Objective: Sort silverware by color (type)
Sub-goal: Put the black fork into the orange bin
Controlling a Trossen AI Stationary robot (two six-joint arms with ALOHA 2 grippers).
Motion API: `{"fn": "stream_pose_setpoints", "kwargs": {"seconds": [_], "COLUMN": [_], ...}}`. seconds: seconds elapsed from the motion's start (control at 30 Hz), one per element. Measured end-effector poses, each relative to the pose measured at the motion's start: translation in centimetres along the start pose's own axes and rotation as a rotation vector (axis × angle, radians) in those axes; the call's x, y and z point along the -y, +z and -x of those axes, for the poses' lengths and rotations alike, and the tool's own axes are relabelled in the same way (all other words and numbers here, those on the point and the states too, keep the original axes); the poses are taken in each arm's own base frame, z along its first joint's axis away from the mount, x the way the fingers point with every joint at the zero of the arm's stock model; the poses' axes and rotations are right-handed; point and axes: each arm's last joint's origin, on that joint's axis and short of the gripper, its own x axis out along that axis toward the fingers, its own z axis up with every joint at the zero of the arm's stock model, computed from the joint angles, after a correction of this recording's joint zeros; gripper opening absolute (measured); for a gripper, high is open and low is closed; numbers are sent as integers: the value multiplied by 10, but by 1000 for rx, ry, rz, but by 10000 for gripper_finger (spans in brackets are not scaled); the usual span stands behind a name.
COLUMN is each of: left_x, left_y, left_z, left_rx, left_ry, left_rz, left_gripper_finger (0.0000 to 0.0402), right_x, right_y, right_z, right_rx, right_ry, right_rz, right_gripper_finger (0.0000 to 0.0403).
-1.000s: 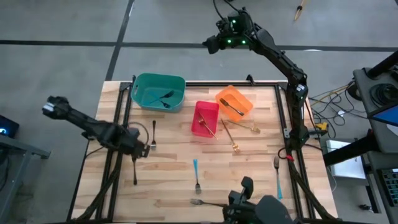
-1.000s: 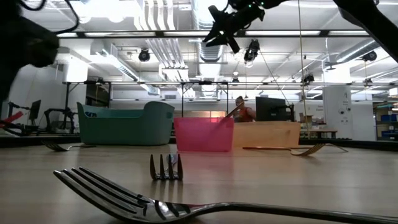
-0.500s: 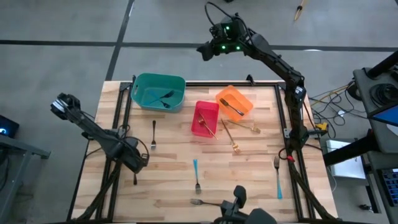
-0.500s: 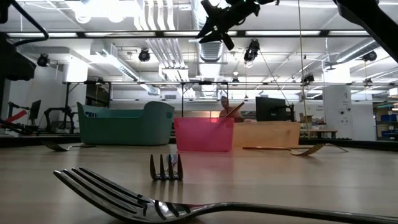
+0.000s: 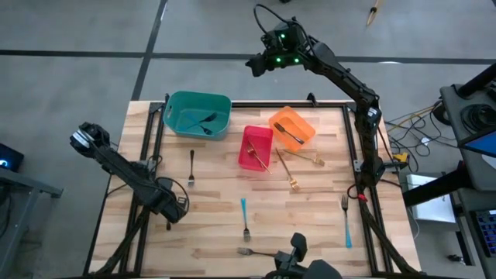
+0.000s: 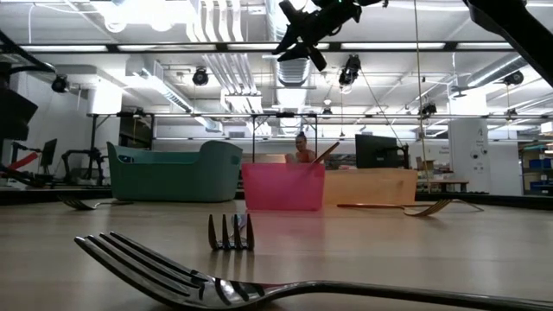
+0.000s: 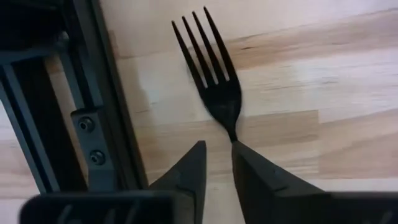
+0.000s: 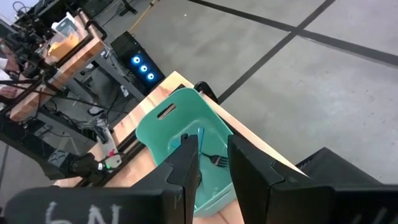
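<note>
1. Low at the desk's [image 5: 232, 225] left edge, the left end effector [image 7: 217, 171] sits over a dark fork [image 7: 211, 84]; its fingers [image 7: 189, 171] are slightly parted, with the fork's neck running into the narrow gap, and contact cannot be judged.
2. That dark fork's long axis runs toward the end effector, tines pointing away from it, beside the desk's black frame rail [image 7: 81, 118].
3. Beyond the desk's 12 o'clock edge, the right end effector [image 8: 212, 163] hangs high with fingers spread, holding nothing, out past the teal bin [image 8: 180, 134].
4. Another dark fork [image 5: 191, 166] lies along 12-to-6, tines toward 6.
5. Two blue-handled forks, [image 5: 244, 217] and [image 5: 346, 221], lie near the 6 o'clock side, also along 12-to-6.
6. A silver fork [image 5: 260, 252] lies along 3-to-9 at the 6 o'clock edge, tines toward 9.
7. Gold forks [image 5: 288, 172] lie beside the red bin [image 5: 256, 147] and orange bin [image 5: 291, 126].
</note>
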Motion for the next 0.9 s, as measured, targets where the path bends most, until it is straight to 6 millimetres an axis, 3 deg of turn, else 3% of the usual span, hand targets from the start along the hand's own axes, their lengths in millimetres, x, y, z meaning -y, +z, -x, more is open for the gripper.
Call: {"fn": "stream_pose_setpoints", "kwargs": {"seconds": [0.33, 0.63, 0.9], "left_x": [9, 13, 14], "left_y": [-10, -11, -11], "left_z": [-10, -14, -14], "left_rx": [-6, 3, 11], "left_ry": [-19, -7, -22], "left_rz": [1, 14, 34], "left_gripper_finger": [101, 101, 76], "right_x": [0, 0, 0], "right_y": [0, 0, 0], "right_z": [0, 0, -1], "right_rx": [0, 0, -1], "right_ry": [0, 0, 0], "right_rz": [-16, -17, -16], "right_gripper_finger": [77, 77, 77]}}
